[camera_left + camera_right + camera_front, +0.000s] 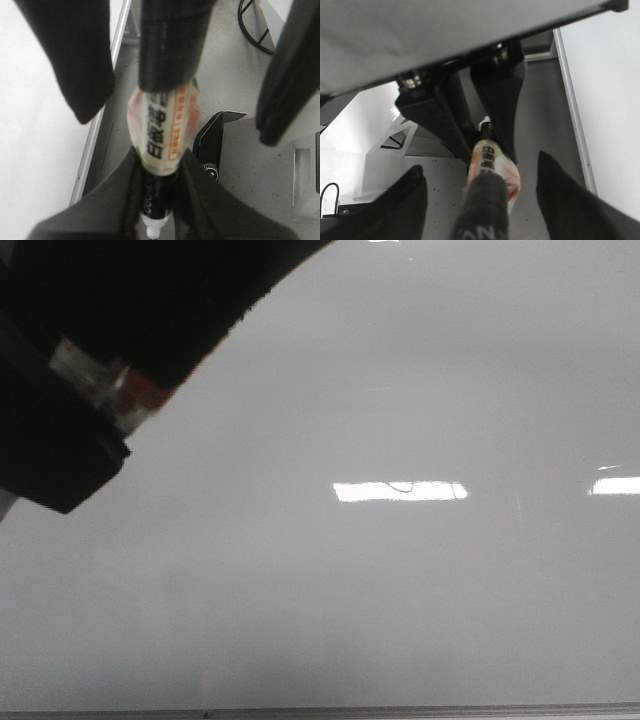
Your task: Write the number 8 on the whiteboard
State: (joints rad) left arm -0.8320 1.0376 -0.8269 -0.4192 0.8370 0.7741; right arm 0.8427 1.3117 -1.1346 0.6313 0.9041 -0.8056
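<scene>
The whiteboard [360, 600] fills the front view, glossy and pale grey. I see no whole number 8 on it, only a thin dark squiggle [400, 486] across a glare patch. My left gripper [159, 167] is shut on a marker [162, 130] with a taped printed label, held beside the board's edge [97, 135]. My right gripper [480, 162] is open, its fingers [410, 200] standing apart on either side of the marker's black cap [482, 210] without touching it. In the front view the taped marker [110, 390] shows between dark gripper parts at upper left.
A thin grey edge strip [320, 712] runs along the board's near side. Beside the board lies a speckled grey surface [260, 180] with a black bracket [220, 130] and black wire loops [255, 30]. A white frame [385, 145] stands further off.
</scene>
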